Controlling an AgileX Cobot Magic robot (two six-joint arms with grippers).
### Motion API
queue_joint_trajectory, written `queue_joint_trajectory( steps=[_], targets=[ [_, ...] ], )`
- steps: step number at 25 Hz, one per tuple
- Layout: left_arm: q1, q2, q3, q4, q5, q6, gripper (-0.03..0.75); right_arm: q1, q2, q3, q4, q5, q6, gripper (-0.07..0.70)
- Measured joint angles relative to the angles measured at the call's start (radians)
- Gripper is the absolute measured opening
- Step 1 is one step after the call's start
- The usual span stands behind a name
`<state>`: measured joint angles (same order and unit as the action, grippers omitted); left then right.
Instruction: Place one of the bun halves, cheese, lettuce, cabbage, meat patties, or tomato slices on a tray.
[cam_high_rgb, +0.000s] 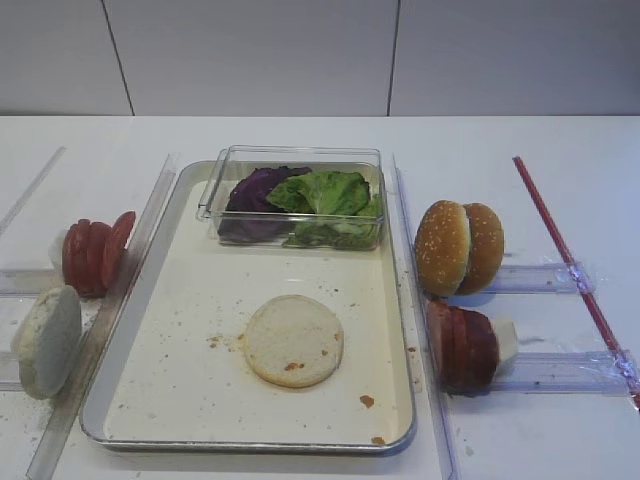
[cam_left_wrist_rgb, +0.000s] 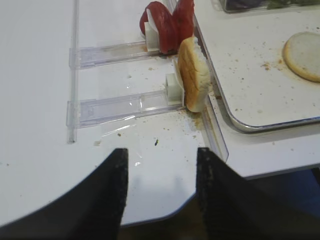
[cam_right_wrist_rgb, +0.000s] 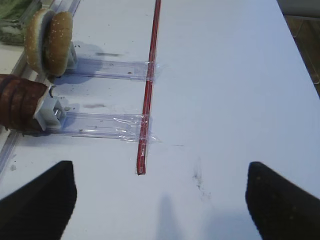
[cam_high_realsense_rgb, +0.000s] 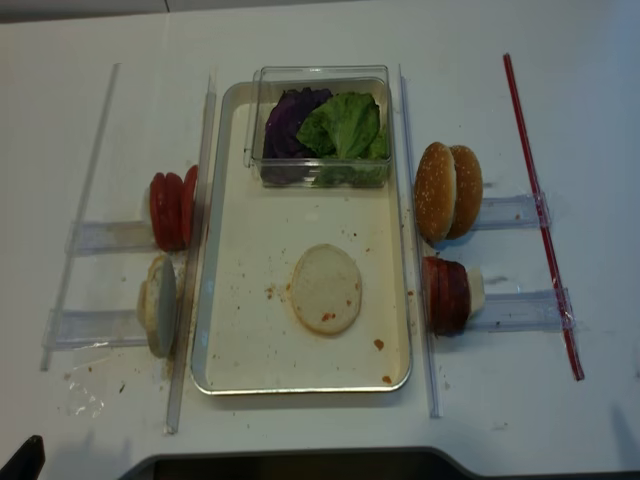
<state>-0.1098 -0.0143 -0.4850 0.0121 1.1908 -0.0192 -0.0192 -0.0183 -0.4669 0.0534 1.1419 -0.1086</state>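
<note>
A pale bun half (cam_high_rgb: 294, 340) lies flat on the floor of the silver tray (cam_high_rgb: 250, 445). Another bun half (cam_left_wrist_rgb: 194, 75) stands on edge in a clear holder left of the tray, with tomato slices (cam_high_rgb: 95, 255) behind it. Meat patties (cam_high_rgb: 462, 345) stand right of the tray. Lettuce (cam_high_rgb: 325, 195) and purple cabbage (cam_high_rgb: 255, 190) fill a clear box at the tray's far end. No cheese is in view. My left gripper (cam_left_wrist_rgb: 161, 155) hangs open and empty over the table's near edge, short of the standing bun half. My right gripper (cam_right_wrist_rgb: 159, 170) is wide open and empty over bare table.
Two sesame buns (cam_high_rgb: 460, 247) stand in a holder behind the patties. A red strip (cam_right_wrist_rgb: 149, 85) is taped across the right holders' ends. Clear plastic rails (cam_high_rgb: 95, 340) run along both long sides of the tray. The table's front edge is just below my left gripper.
</note>
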Motion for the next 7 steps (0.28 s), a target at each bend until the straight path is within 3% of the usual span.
queue_joint_trajectory(
  steps=[7],
  targets=[
    [0.0, 0.0, 0.0, 0.0, 0.0, 0.002, 0.306, 0.0, 0.0, 0.0, 0.0, 0.0, 0.0, 0.694]
  ],
)
